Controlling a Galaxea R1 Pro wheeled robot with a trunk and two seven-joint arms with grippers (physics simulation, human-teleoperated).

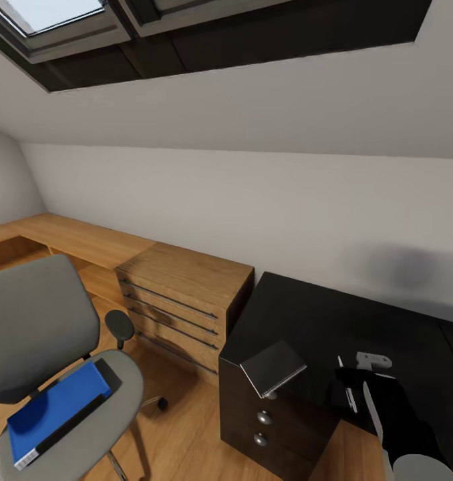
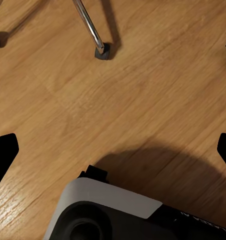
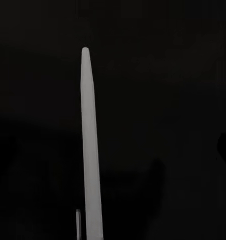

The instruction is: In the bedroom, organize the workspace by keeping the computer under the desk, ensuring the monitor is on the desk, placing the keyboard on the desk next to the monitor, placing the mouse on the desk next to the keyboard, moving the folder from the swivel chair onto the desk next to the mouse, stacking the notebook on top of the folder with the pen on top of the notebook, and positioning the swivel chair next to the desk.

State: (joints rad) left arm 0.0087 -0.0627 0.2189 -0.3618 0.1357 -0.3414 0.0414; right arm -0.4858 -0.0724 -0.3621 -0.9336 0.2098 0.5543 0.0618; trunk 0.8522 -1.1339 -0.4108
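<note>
The grey swivel chair stands at the lower left with the bright blue folder flat on its seat. At the right is the black desk with its drawer unit and silver knobs. A grey notebook lies on the desk's near corner, jutting over the edge. Beside it lies a thin white pen. My right gripper hangs open just over the pen. My left gripper is open and empty above the wooden floor. Computer, monitor and keyboard are out of view.
A low oak chest with long bar handles sits between chair and desk, against a long oak bench along the wall. The chair's chrome leg and castor stand on the floor near my base. A sloped ceiling hangs overhead.
</note>
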